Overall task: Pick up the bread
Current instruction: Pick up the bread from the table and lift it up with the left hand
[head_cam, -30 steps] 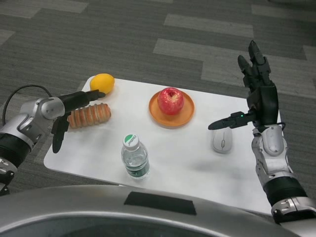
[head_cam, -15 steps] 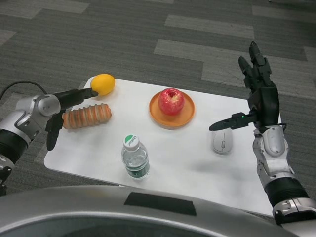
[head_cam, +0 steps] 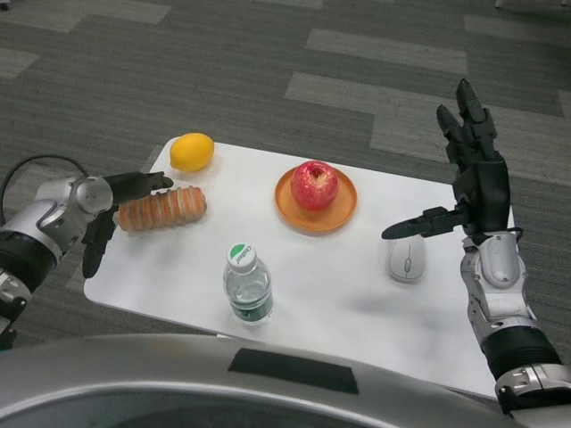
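The bread [head_cam: 163, 209], a ridged orange-brown loaf, lies on the left part of the white table [head_cam: 321, 267]. My left hand [head_cam: 120, 203] sits at the loaf's left end, fingers spread, upper fingers reaching over it toward the lemon and a lower finger hanging past the table's left edge. It holds nothing, and I cannot tell whether it touches the loaf. My right hand [head_cam: 468, 178] is raised above the table's right side, fingers spread upward, thumb pointing left, empty.
A yellow lemon [head_cam: 192, 152] lies at the back left corner. A red apple [head_cam: 315, 185] sits on an orange plate [head_cam: 287, 209] mid-table. A water bottle [head_cam: 247, 285] stands near the front. A white mouse [head_cam: 406, 260] lies under my right hand.
My left hand has drawn back to the left and lower, its fingertips now short of the lemon. The camera shifted slightly. The bread and my right hand stay put.
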Motion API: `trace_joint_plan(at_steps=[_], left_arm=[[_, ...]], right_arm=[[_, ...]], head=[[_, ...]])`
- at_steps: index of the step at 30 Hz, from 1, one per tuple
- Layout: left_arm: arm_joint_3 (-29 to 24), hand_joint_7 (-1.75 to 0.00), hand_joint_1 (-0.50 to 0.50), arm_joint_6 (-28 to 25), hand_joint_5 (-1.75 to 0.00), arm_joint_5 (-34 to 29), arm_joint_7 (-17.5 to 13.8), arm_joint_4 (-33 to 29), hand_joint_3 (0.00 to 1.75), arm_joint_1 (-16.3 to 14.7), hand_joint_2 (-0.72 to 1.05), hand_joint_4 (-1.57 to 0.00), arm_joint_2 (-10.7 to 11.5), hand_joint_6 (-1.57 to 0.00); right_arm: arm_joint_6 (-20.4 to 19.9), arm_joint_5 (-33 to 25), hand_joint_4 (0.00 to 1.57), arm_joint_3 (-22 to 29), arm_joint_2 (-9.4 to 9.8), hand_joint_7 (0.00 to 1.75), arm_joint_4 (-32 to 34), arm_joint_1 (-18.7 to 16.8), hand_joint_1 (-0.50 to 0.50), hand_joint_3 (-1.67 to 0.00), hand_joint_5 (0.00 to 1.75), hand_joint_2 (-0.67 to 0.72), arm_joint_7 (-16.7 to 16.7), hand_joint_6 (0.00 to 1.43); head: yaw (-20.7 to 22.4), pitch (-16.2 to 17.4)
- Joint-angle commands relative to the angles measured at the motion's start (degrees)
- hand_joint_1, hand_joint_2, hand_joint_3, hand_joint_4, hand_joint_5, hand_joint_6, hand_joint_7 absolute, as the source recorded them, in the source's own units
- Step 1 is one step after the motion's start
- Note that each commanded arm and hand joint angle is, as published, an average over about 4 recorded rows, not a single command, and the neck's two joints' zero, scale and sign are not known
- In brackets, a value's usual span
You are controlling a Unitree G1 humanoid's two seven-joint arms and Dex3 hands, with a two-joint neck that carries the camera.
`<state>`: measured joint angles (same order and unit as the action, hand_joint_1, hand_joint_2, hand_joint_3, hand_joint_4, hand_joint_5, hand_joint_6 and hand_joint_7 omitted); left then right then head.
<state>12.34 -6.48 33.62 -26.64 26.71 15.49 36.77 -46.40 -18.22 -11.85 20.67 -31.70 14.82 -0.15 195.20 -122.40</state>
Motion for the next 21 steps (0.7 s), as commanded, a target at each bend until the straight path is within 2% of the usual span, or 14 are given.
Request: trace_joint_plan(at_steps=[1,7,9,13,21], left_arm=[[1.0,-0.42,-0.48,-0.7,0.00,1.2,-0.5,2.1,0.07,1.0,-0.66,0.00,-1.1,0.00],[1.9,-0.42,-0.49,-1.5,0.00,2.0,-0.4,5.6,0.09,2.4,-0.64,0.00,-4.2,0.00],[2.2,-0.42,-0.49,-1.5,0.00,2.6,-0.4,6.4,0.04,2.9,-0.64,0.00,-5.1,0.00],[2.0,-0.42,-0.50,-2.5,0.00,3.0,-0.3,7.0,0.07,3.5,-0.64,0.00,-7.2,0.00],[1.3,-0.42,-0.50,-3.3,0.00,3.4,0.7,7.3,0.09,3.8,-0.64,0.00,-9.6,0.00]], right_arm=[[-0.1,-0.3,0.00,0.2,0.07,0.00,-0.4,0.9,-0.46,0.00,0.19,0.09,0.1,0.00],[-0.1,-0.3,0.00,0.0,0.16,0.00,-1.3,0.9,-0.46,0.00,0.19,0.09,0.1,0.00],[-0.2,-0.3,0.00,-0.1,0.21,0.00,-1.6,0.9,-0.46,0.00,0.19,0.09,0.2,0.00],[-0.2,-0.3,0.00,-0.2,0.34,0.00,-1.8,0.9,-0.46,0.00,0.19,0.15,0.2,0.00],[-0.3,-0.3,0.00,-0.1,0.16,0.00,-1.8,0.6,-0.46,0.00,0.19,0.15,0.2,0.00]], head=[[0.0,0.0],[1.1,-0.2],[1.2,-0.2],[1.9,-0.2],[1.9,-0.5]])
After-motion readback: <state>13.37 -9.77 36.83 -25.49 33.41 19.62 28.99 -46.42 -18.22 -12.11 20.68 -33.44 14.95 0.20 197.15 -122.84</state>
